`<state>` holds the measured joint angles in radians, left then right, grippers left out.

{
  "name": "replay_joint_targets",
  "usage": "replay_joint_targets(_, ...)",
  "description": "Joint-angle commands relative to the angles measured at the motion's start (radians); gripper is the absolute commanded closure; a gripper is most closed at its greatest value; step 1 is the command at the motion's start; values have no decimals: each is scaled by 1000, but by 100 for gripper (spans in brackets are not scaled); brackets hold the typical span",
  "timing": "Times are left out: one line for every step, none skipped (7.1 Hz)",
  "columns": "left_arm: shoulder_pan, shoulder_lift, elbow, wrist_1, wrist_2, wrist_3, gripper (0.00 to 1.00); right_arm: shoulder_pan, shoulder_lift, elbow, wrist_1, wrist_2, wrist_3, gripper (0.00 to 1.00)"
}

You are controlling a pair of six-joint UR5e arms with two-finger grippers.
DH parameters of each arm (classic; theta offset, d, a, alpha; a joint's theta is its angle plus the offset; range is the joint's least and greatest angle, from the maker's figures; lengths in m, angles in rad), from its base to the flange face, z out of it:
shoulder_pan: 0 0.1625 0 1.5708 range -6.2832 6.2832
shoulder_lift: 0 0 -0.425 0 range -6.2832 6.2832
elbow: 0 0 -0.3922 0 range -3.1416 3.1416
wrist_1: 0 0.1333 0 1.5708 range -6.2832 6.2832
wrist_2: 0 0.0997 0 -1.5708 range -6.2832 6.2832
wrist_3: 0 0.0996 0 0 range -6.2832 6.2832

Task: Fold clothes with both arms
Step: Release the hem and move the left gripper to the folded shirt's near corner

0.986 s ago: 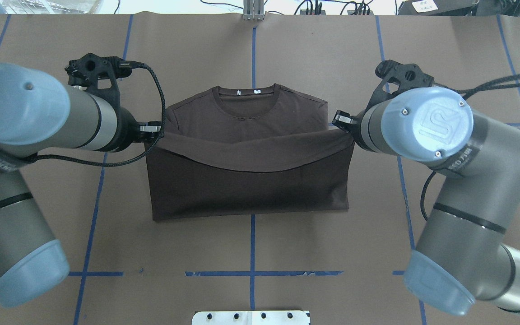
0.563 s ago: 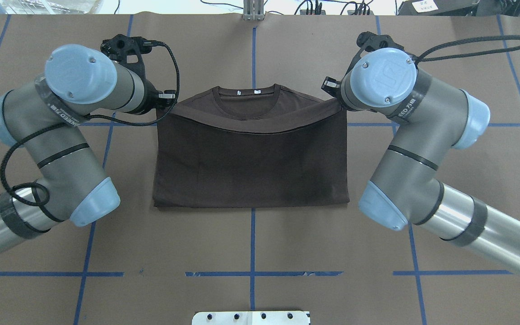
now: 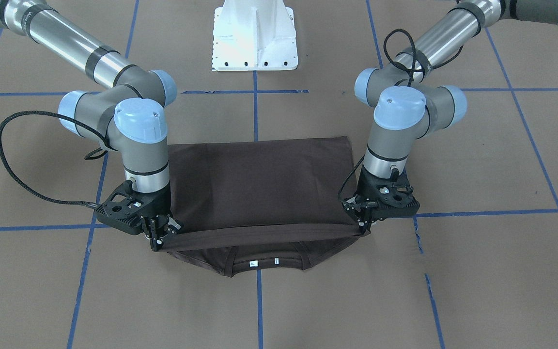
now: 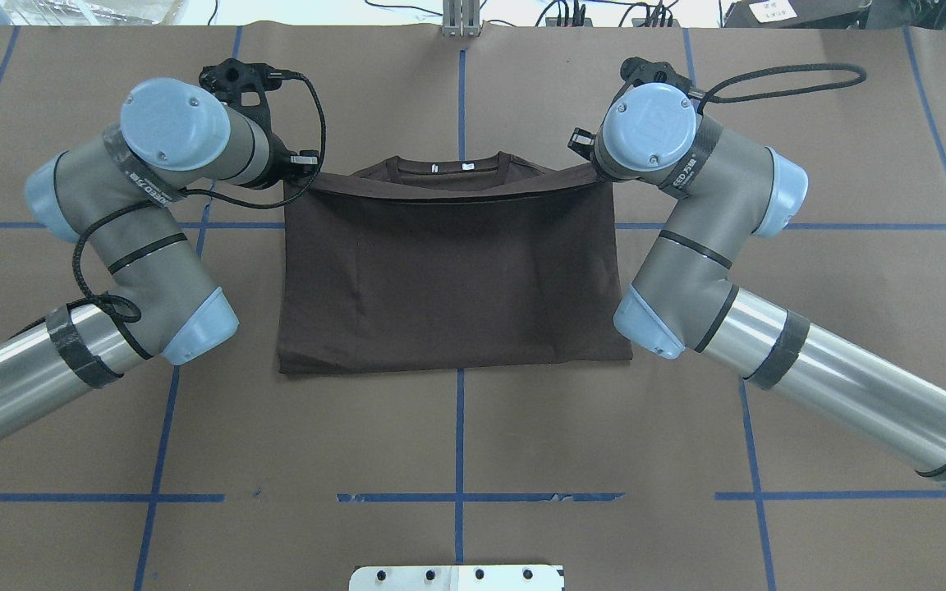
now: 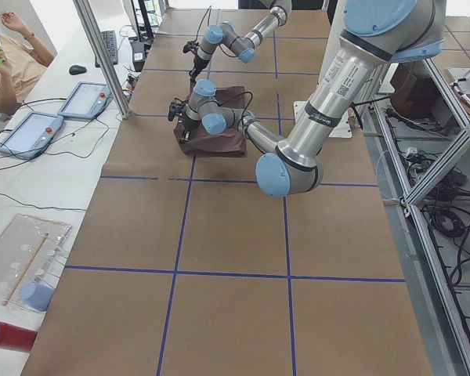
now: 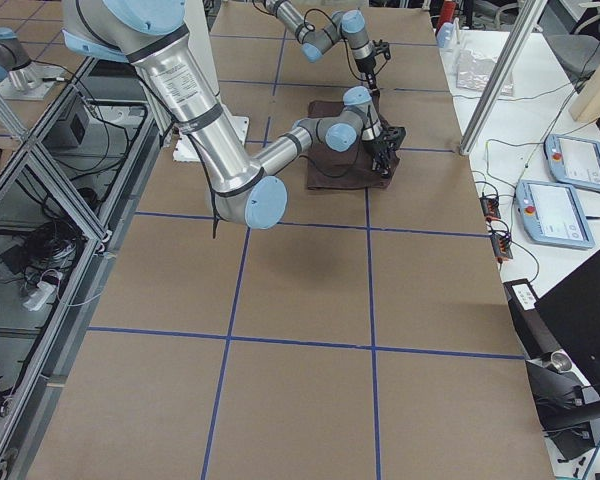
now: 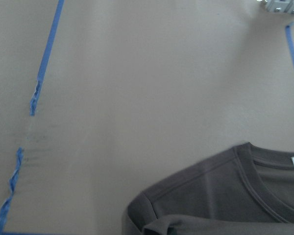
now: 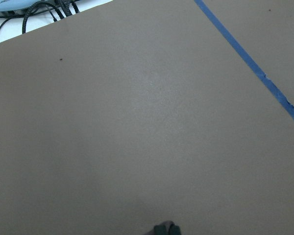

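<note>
Tabletop of brown paper (image 4: 604, 435), crossed by blue tape lines (image 4: 459, 435), carries everything. Seen from overhead, on the left the left black two-finger gripper (image 3: 365, 227) is pinched on one corner of the hem of the dark brown short-sleeved T-shirt (image 4: 452, 279). The shirt lies mid-table, its lower half doubled over toward the ribbed collar (image 4: 489, 160), whose white neck tags (image 4: 466, 166) show just past the hem. On the right, the right black two-finger gripper (image 3: 159, 241) clamps the other corner.
</note>
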<state>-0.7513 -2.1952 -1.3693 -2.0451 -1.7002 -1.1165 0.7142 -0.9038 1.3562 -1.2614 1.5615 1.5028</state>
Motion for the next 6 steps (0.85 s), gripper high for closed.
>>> replay_joint_targets(3,-3,53,-43,-1,1,88,-2,2,-34,11,2,-4,73)
replay_joint_targets(1,3,43,-47,-1,86,1,-7,2,-34,11,-6,-54,1)
replay_joint_targets(0,65,-55,-78,-9,134,0,2,-6,7,31,21,-132,0)
replay_joint_targets(6,140,-182,-72,-13,135,0,28,-41,71,34,111,-191,0)
replay_joint_targets(16,226,-292,-75,-27,117,0,36,-82,143,33,135,-202,0)
replay_joint_targets(65,317,-383,-84,-47,65,0,36,-102,174,33,135,-208,0)
